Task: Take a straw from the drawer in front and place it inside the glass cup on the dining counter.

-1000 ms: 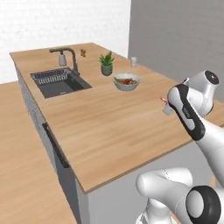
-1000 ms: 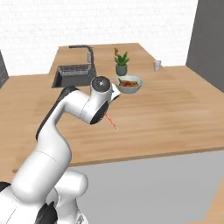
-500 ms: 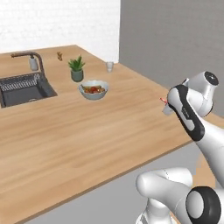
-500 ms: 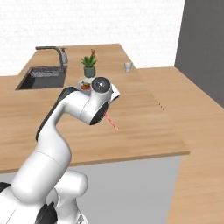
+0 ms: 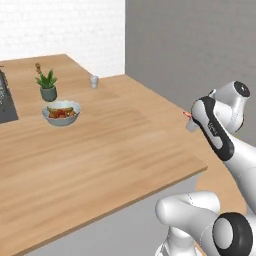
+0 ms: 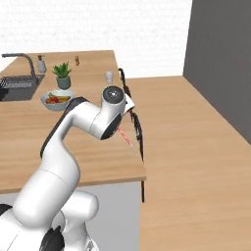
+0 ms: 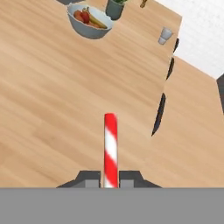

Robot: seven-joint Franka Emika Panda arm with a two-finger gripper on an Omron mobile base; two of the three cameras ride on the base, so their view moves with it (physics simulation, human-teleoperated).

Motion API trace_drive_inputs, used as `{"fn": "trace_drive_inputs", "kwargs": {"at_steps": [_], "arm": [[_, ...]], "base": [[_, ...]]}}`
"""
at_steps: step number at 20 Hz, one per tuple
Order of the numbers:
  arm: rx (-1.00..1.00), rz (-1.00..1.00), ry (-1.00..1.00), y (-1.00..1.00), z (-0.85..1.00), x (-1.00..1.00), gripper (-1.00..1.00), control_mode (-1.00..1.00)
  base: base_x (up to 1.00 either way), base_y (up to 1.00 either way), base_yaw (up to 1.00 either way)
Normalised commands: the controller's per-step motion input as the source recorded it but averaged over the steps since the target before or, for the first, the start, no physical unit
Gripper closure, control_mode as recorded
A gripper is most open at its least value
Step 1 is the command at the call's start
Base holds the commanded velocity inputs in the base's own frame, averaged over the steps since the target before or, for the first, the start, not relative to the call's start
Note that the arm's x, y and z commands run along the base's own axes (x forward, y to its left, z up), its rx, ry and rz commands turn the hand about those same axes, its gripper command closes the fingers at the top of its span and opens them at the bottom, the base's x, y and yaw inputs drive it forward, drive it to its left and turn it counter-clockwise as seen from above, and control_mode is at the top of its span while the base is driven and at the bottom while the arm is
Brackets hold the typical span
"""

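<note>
One straw [image 7: 110, 148], red with white stripes, stands pinched between the pincer [image 7: 110, 178] fingertips, its free end pointing out ahead of the hand. The grip sits at one end, which I judge leaves most of the length free to drop into a narrow mouth. From the right base camera the straw [image 6: 124, 136] slants down from the hand, just off the table's edge.

Taking the glass cup [image 7: 165, 35] as landmark: it stands near the far corner of the dining table [image 7: 52, 87], well apart from the straw, so the carry is not yet finished. Nearer to the straw than the cup is a fruit bowl [image 7: 89, 21], and beside that bowl a potted plant [image 5: 48, 85]; both stand clear of the cup, to its side. The cup's spot by the edge should let the arm reach it without passing over either.
</note>
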Motion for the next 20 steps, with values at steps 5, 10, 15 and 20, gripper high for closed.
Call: {"fn": "trace_drive_inputs", "kwargs": {"at_steps": [5,10,15,20], "arm": [[0.00,0.00,0.00,0.00,0.00,0.00,1.00,1.00],[0.00,0.00,0.00,0.00,0.00,0.00,1.00,1.00],[0.00,0.00,0.00,0.00,0.00,0.00,1.00,1.00],[0.00,0.00,0.00,0.00,0.00,0.00,1.00,1.00]], "base": [[0.37,-1.00,0.05],[0.39,-1.00,0.07],[0.47,-1.00,0.15],[0.50,-0.99,0.25]]}}
